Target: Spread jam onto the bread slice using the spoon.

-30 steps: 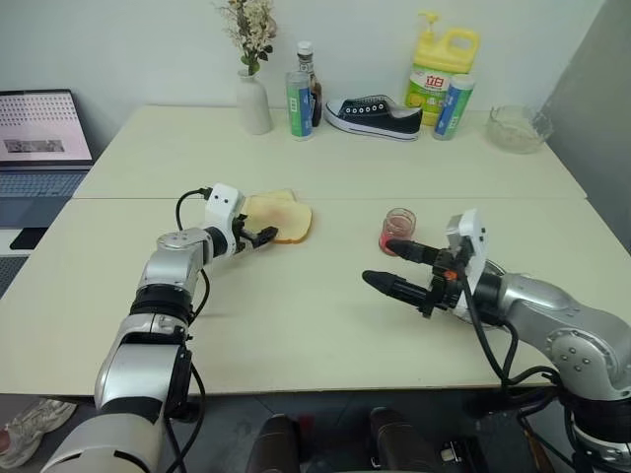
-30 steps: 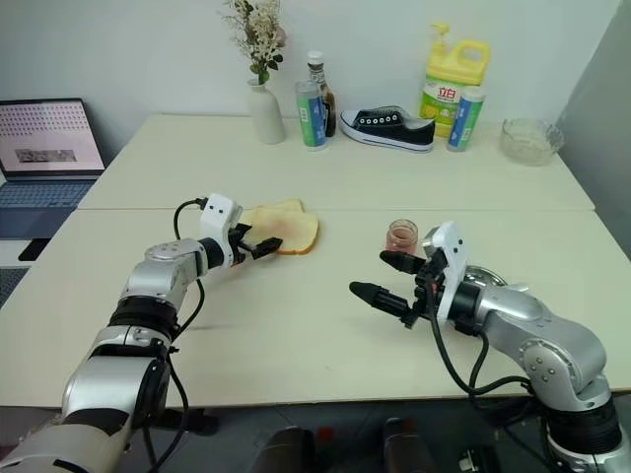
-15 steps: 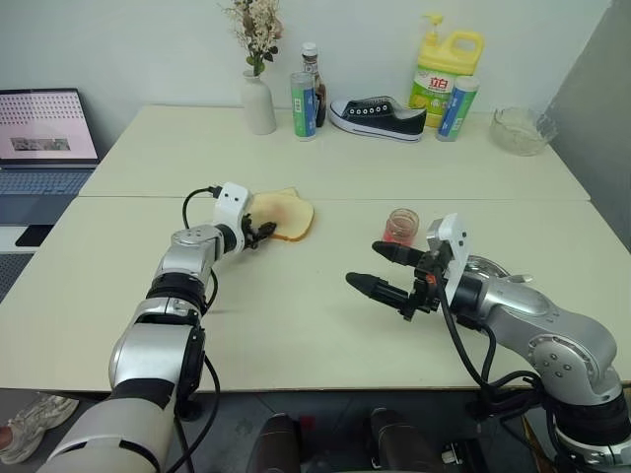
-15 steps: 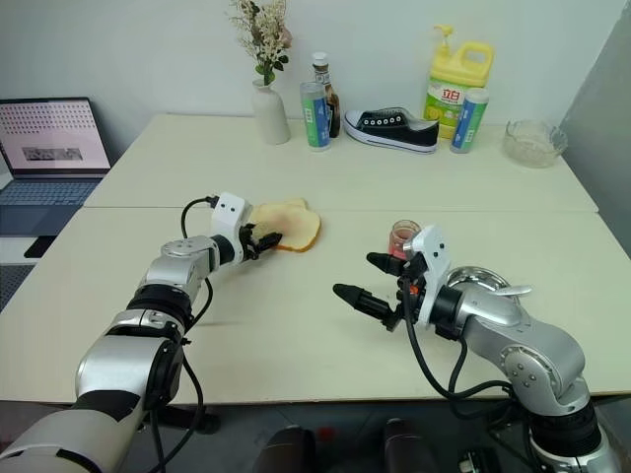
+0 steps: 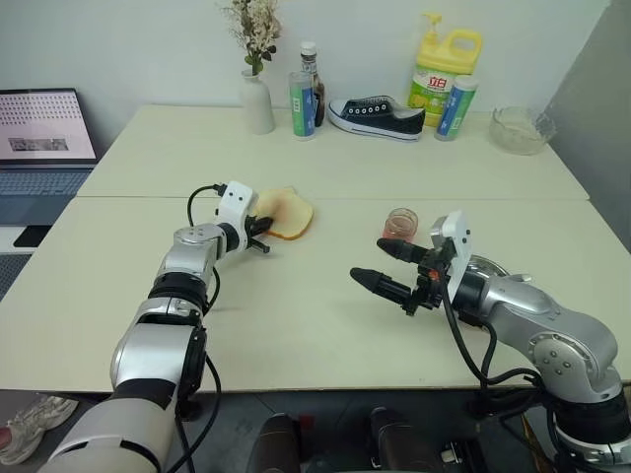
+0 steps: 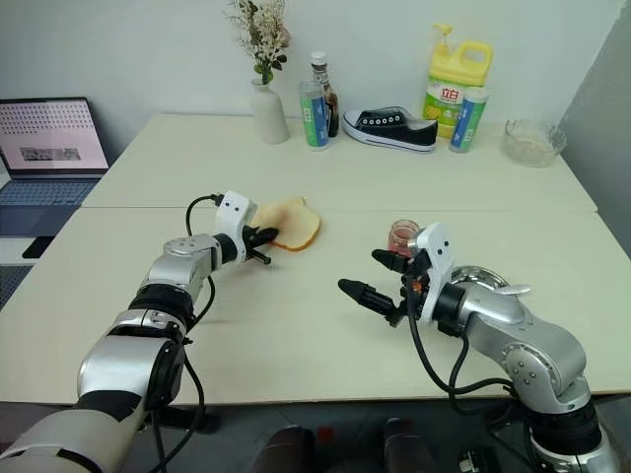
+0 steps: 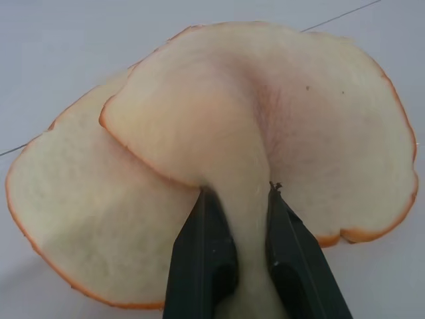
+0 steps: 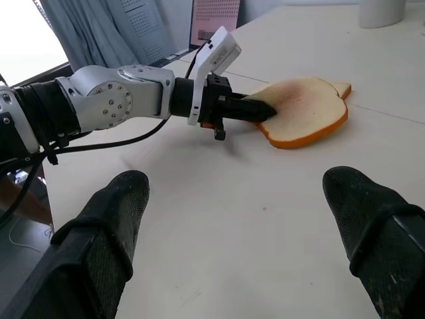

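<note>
Pinching now: left gripper (image 7: 234, 222) was wide open a second ago and has clamped on the near edge of the bread slice (image 7: 319, 126), the crumb buckling up between the jaws. That slice lies on top of a plainer second slice (image 7: 73, 206) on the table (image 5: 296, 325). Right gripper (image 5: 391, 268) is spread wide and empty, hovering just in front of the jam (image 5: 399, 224). Read: bread is being pulled clear or repositioned first; no spoon in hand, spreading not started

A pale table (image 5: 296, 315) is seen. On it are set bread slices (image 5: 293, 214), a jam jar (image 5: 400, 224), a vase (image 5: 258, 101), bottles (image 5: 301, 104), a shoe (image 5: 376, 116) and a glass bowl (image 5: 519, 129)
</note>
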You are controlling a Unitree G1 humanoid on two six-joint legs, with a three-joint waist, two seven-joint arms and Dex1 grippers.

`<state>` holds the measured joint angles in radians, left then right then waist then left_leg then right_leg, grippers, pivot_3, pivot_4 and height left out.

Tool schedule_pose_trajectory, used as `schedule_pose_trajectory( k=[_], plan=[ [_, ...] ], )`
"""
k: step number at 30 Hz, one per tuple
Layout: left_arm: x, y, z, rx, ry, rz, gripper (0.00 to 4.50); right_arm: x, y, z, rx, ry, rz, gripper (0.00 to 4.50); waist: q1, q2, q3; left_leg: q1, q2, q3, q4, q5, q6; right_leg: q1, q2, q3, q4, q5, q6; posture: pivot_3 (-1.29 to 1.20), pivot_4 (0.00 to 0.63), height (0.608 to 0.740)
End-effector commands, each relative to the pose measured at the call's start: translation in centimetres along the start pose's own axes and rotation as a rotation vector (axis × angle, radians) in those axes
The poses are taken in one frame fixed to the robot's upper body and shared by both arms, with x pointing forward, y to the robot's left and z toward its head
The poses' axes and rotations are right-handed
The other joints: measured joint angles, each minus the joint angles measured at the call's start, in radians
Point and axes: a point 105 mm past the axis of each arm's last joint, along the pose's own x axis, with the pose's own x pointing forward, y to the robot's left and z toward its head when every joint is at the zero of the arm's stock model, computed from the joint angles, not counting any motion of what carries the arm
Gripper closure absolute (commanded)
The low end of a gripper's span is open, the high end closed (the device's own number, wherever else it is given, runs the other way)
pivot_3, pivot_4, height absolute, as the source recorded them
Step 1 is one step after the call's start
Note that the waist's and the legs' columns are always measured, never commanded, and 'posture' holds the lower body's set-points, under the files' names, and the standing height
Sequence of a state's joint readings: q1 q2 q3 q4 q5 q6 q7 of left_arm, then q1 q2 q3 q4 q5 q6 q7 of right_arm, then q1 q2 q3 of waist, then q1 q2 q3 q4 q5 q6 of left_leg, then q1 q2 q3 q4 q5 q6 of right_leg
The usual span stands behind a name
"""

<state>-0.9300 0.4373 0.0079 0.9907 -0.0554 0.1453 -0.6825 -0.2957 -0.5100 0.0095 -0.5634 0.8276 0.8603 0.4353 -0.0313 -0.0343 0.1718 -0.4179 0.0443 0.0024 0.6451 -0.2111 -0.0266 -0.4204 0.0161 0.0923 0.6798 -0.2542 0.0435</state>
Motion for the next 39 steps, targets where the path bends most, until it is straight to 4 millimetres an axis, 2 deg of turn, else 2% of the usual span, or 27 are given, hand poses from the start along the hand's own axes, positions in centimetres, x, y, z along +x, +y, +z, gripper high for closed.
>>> schedule_pose_trajectory(
  k=[1,3,5,8,11,14,16,18,22,24,26,29,30,33,36,39],
  plan=[
    [-2.0,-0.5,5.1,0.074,-0.154,-0.117,4.49,-1.8,0.1,1.9,-0.037,-0.044,-0.007,0.00,0.000,0.000,0.000,0.000,0.000,0.000,0.000,0.000,0.000,0.000,0.000,0.000,0.000,0.000,0.000,0.00,0.150,0.740],
    [-4.3,-2.0,6.8,0.105,-0.196,-0.265,4.49,-3.7,0.3,2.3,-0.026,-0.025,-0.001,0.00,-0.002,-0.002,0.001,-0.002,0.000,0.000,-0.001,0.000,0.000,-0.001,0.000,0.000,-0.001,0.000,0.000,0.00,0.150,0.740],
    [-6.9,-4.0,7.5,0.130,-0.186,-0.435,4.49,-5.6,0.6,2.5,-0.006,0.015,0.016,0.00,-0.003,-0.001,0.001,-0.003,0.001,0.000,-0.002,0.000,0.000,-0.002,0.000,0.000,-0.002,0.000,-0.001,0.00,0.150,0.740],
    [-10.6,-7.3,6.1,0.196,-0.072,-0.672,4.49,-8.1,1.5,1.8,0.038,0.106,0.037,0.00,-0.004,-0.001,0.001,-0.001,0.001,0.000,-0.004,0.000,0.000,-0.002,-0.001,0.000,-0.002,0.000,-0.004,0.00,0.150,0.740],
    [-12.6,-9.9,4.1,0.254,0.044,-0.820,4.49,-9.7,2.0,0.8,0.086,0.168,0.023,0.00,-0.004,-0.001,0.001,0.003,0.002,0.000,-0.005,0.000,0.000,0.001,-0.001,0.000,-0.001,-0.003,-0.003,0.00,0.150,0.740],
    [-12.7,-12.1,2.9,0.281,0.077,-0.892,4.49,-10.4,2.4,0.1,0.116,0.192,0.000,0.00,-0.002,-0.002,0.002,0.003,0.002,-0.001,-0.004,0.000,0.000,0.001,-0.001,-0.001,-0.001,-0.004,-0.005,0.00,0.150,0.740],
    [-10.7,-13.1,1.5,0.313,0.076,-0.863,4.49,-10.3,2.3,-0.1,0.115,0.184,-0.030,0.00,0.001,-0.002,0.001,0.002,0.001,-0.001,-0.001,0.000,0.000,0.002,-0.001,-0.001,0.000,-0.006,-0.008,0.00,0.150,0.740],
    [-9.5,-13.3,0.9,0.331,0.079,-0.835,4.49,-10.3,2.2,-0.1,0.115,0.174,-0.046,0.00,0.001,-0.002,0.001,0.003,0.000,-0.001,0.000,0.000,0.000,0.003,-0.001,0.000,-0.001,-0.006,-0.009,0.00,0.150,0.740],
    [-8.5,-11.9,-0.4,0.362,0.117,-0.779,4.49,-10.4,2.0,0.3,0.098,0.166,-0.077,0.00,-0.005,-0.003,0.002,0.002,0.000,0.000,0.000,0.000,0.000,0.002,0.000,0.003,-0.001,-0.006,-0.009,0.00,0.150,0.740],
    [-7.2,-10.2,-0.1,0.373,0.103,-0.679,4.49,-10.4,1.9,0.5,0.094,0.162,-0.084,0.00,-0.006,-0.003,0.002,0.002,0.000,0.000,-0.001,0.000,0.000,0.001,0.000,0.003,-0.001,-0.004,-0.005,0.00,0.150,0.740],
    [-6.1,-8.2,1.2,0.366,0.064,-0.573,4.49,-10.3,1.8,0.6,0.091,0.158,-0.087,0.00,-0.001,-0.003,0.002,0.002,0.000,-0.001,-0.001,0.000,0.000,0.001,0.000,0.001,-0.001,-0.003,-0.004,0.00,0.150,0.740],
    [-6.3,-5.7,4.2,0.304,-0.002,-0.512,4.49,-10.2,1.7,0.8,0.088,0.154,-0.089,0.00,-0.001,-0.005,0.003,0.001,0.000,-0.001,-0.001,0.000,0.000,0.001,0.000,0.000,-0.001,-0.003,-0.004,0.00,0.150,0.740],
    [-6.3,-4.0,5.0,0.321,-0.003,-0.452,4.49,-10.1,1.6,0.9,0.085,0.148,-0.087,0.00,-0.001,-0.005,0.003,0.000,0.000,-0.001,-0.001,0.000,0.000,0.000,0.000,0.001,-0.001,-0.003,-0.004,0.00,0.150,0.740],
    [-6.2,-1.1,5.3,0.374,0.026,-0.345,4.49,-9.7,1.4,1.0,0.082,0.138,-0.081,0.00,-0.004,-0.005,0.003,0.000,0.000,-0.001,-0.001,0.000,0.000,0.000,0.000,0.001,-0.001,-0.003,-0.004,0.00,0.150,0.740],
    [-5.5,-0.2,5.1,0.397,0.036,-0.284,4.49,-9.4,1.1,1.1,0.080,0.129,-0.078,0.00,-0.002,-0.005,0.003,0.001,0.000,0.000,-0.002,0.000,0.000,0.000,0.000,0.002,-0.001,-0.003,-0.003,0.00,0.150,0.740],
    [-4.8,0.0,4.8,0.397,0.036,-0.248,4.49,-9.1,0.9,1.1,0.080,0.124,-0.075,0.00,-0.001,-0.005,0.004,0.000,0.000,-0.001,-0.002,0.000,0.000,0.000,0.000,0.001,-0.001,-0.003,-0.003,0.00,0.150,0.740]
  ],
)
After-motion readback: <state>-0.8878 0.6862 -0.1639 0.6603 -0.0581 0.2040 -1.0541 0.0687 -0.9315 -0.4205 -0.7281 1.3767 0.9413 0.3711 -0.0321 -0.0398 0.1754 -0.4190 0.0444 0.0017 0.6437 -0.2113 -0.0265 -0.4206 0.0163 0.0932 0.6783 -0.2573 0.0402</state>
